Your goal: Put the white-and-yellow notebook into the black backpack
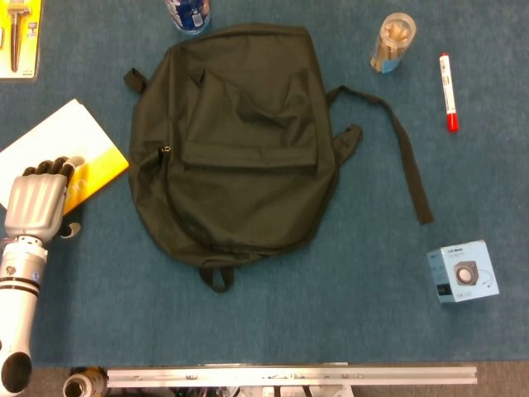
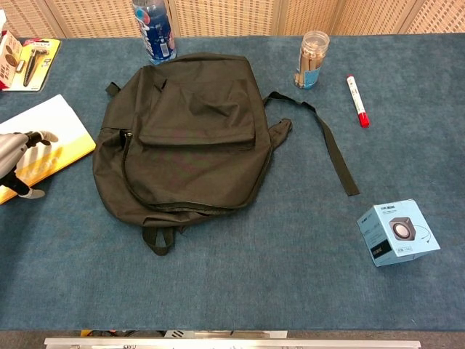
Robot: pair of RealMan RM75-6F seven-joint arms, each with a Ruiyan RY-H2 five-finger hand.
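The white-and-yellow notebook (image 1: 62,145) (image 2: 51,125) lies flat on the blue table at the far left, just left of the black backpack (image 1: 235,141) (image 2: 189,131). The backpack lies flat with its front pocket up, and its zip looks closed, with a pull (image 1: 165,150) on the left side. My left hand (image 1: 37,207) (image 2: 11,156) lies over the notebook's near yellow corner, fingers on the cover and thumb out over the table beside the edge. I cannot see it gripping the notebook. My right hand appears in neither view.
A blue bottle (image 1: 188,12) stands behind the backpack. A clear jar (image 1: 393,41) and a red marker (image 1: 447,91) lie at the back right. A loose strap (image 1: 409,165) trails right of the bag. A blue box (image 1: 463,271) sits front right, and a yellow tool pack (image 1: 18,37) is at the back left.
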